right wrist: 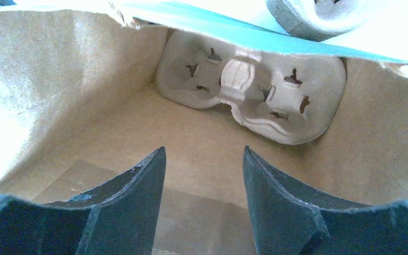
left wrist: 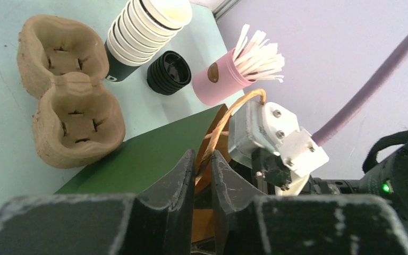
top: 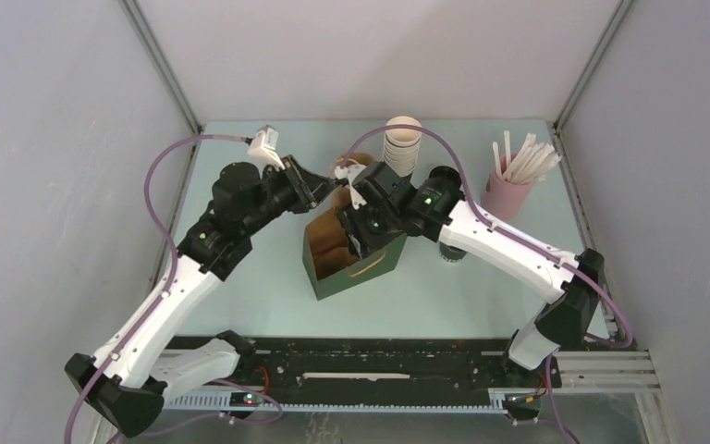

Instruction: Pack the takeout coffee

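Note:
The green paper bag (top: 353,262) stands open mid-table, brown inside. My left gripper (left wrist: 203,155) is at its far rim, fingers closed in on the bag's orange twine handle (left wrist: 228,118). My right gripper (right wrist: 204,150) is inside the bag mouth, open, with nothing between its fingers. A pulp cup carrier (right wrist: 252,93) lies on the bag's bottom beyond them. The takeout coffee (top: 451,252), a dark cup with a black lid, stands on the table right of the bag, mostly hidden under my right forearm.
One empty pulp carrier lies behind the bag on the left. A tall stack of white-rimmed cups (top: 403,143) and a stack of black lids (left wrist: 169,73) stand at the back. A pink cup of white stirrers (top: 510,185) is at back right.

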You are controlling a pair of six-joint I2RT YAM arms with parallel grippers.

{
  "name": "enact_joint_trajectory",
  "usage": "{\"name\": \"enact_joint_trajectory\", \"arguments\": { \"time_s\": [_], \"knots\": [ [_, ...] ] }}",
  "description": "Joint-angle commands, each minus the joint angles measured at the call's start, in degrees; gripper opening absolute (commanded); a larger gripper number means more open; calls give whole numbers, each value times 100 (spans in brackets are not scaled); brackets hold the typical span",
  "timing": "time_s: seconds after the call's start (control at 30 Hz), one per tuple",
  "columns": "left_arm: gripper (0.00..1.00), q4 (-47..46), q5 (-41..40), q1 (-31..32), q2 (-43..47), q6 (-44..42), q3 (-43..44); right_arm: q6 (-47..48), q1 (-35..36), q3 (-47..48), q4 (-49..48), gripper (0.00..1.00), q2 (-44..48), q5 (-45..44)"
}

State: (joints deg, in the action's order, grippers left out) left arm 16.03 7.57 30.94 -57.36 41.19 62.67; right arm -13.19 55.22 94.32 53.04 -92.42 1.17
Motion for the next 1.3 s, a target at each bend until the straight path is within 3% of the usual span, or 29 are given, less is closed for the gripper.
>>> {"name": "enact_joint_trajectory", "arguments": {
  "time_s": [0.0, 0.1, 0.4, 0.5, 0.7, 0.83, 1.07, 1.27],
  "knots": [
    [21, 126, -282, 0, -25, 76, 289, -34, 24, 79, 14, 65, 179, -99],
    [23, -16, 54, -5, -20, 84, 174, -67, 24, 93, -33, 66, 299, -117],
    [54, 264, 722, 9, 89, -413, -121, -328, -26, 330, -379, 75, 815, -310],
    [63, 494, 584, 9, 191, -768, -178, -422, -91, 408, -426, 75, 946, -345],
    [67, 1209, -264, 9, 144, -1561, 138, -796, -264, 379, -693, 82, 1445, -980],
    [68, 1483, -573, 9, 8, -1851, 440, -2295, -569, -231, -906, 99, 2127, -1885],
    [68, 1612, -741, 8, -147, -1986, 643, -4224, -800, -1479, -962, 100, 2779, -1389],
    [67, 1609, -344, 9, -86, -1790, 931, -5545, -160, -1332, -550, 100, 2367, -2129]
  ]
}}
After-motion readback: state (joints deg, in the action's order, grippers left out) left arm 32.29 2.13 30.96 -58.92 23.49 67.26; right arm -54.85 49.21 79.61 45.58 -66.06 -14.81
